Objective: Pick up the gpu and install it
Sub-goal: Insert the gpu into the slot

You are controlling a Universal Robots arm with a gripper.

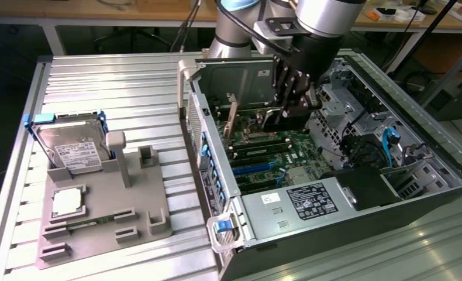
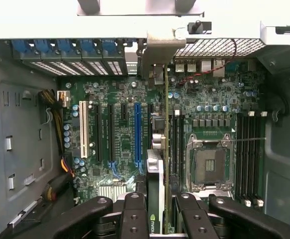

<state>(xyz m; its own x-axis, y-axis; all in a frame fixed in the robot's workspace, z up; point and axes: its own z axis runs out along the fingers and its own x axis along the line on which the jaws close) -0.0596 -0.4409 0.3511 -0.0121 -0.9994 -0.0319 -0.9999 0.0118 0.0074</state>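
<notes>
Gripper (image 1: 292, 110) is down inside the open computer case (image 1: 239, 79), centre-right of the exterior view. Its fingers (image 2: 134, 214) are pinching the gpu (image 2: 155, 179), held on edge just over the motherboard (image 2: 110, 94) slots. At lower left, the grey tray (image 1: 137, 199) holds a hard drive (image 1: 71, 146), a processor (image 1: 67, 200) and a memory stick (image 1: 79, 222).

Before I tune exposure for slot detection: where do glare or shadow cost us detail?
Exterior view: table ribs shine pale, the case interior beside the pincer and gpu is dim. Wrist view: case rim is washed out white, motherboard evenly lit.
</notes>
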